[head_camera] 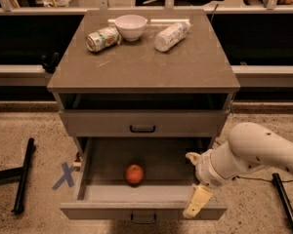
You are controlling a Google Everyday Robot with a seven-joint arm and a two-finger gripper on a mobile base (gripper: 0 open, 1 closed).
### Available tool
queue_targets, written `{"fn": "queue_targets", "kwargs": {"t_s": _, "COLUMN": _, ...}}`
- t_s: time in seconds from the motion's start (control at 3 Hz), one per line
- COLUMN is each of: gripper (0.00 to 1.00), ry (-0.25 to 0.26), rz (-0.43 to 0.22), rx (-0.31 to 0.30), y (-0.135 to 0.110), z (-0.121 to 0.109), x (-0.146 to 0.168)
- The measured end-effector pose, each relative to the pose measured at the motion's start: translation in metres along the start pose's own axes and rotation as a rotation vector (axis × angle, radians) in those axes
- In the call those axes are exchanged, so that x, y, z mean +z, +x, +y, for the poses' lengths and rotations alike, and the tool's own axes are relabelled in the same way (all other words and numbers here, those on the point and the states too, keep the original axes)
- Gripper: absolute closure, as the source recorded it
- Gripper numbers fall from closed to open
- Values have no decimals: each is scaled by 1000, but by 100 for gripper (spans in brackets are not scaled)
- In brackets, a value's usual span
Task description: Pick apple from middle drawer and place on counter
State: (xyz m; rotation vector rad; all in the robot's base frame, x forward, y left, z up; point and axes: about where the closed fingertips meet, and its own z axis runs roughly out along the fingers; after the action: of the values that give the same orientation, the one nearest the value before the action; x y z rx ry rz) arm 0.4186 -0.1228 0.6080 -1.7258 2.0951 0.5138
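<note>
Gripper: the gripper (192, 181) hung at the right end of the open middle drawer (107, 209), by its near right corner, on a white arm (263, 151) that came in from the right edge.
Claw state: spread wide, holding nothing. One pale finger (192, 156) sat toward the far side and the other (198, 202) lay over the drawer's front panel.
Apple: the apple (134, 174) lay on the drawer floor, about midway left to right and nearer the front panel than the back. It was left of the gripper and clearly apart from it.
Middle drawer: pulled out toward the near side, interior exposed, dark bar handle on the front.
Upper drawer front: the drawer front above (142, 123) was closed, with a like handle.
Counter: the counter (146, 69) carried three items along its far part: a white bowl (131, 27) upright, a can (102, 38) on its side just left of the bowl, and a bottle (171, 35) lying down to the bowl's right.
Floor: a blue X mark (66, 175) lay left of the drawer, and a black bar (23, 177) lay farther left.
</note>
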Motion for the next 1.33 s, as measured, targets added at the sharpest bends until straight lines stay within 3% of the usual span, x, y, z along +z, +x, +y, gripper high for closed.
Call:
{"fn": "queue_targets", "kwargs": {"t_s": 0.67, "gripper": 0, "ry": 2, "rz": 2, "rx": -23, "y": -2, "z": -6, "x": 15}}
{"fn": "queue_targets", "kwargs": {"t_s": 1.33, "gripper": 0, "ry": 2, "rz": -22, "rx": -74, "y": -1, "z": -38, "x": 77}}
